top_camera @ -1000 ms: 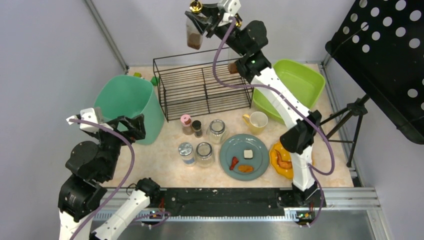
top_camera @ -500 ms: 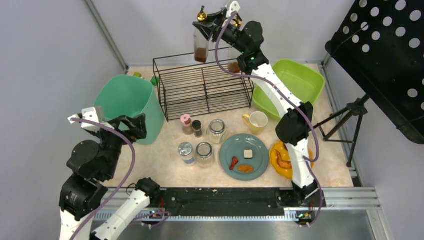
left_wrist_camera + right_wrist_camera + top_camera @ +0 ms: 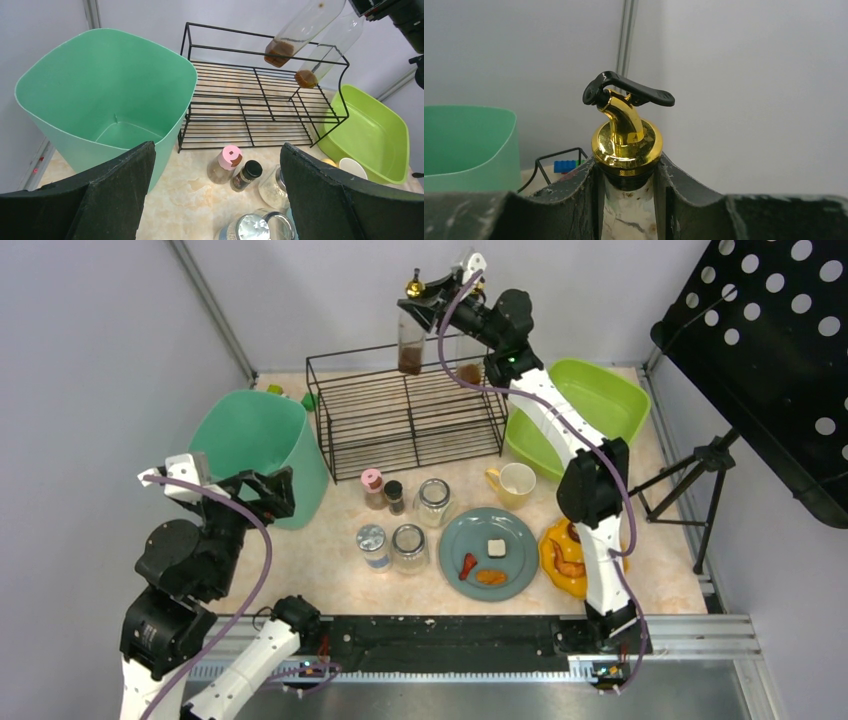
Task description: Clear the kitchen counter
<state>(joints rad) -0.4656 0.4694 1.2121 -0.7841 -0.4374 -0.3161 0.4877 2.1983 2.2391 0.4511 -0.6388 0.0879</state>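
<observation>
While left end effector gapes, right end effector grips the bottle.

Gold-spouted clear glass bottle, cut off below its neck. Right arm covers part of the yellow plate at the right edge of the beige kitchen counter.

No words, numbers or brand marks can be read anywhere. The pink lid of a small jar, at 6 o'clock from the wire rack, bears a dark mark too small to make out.
</observation>
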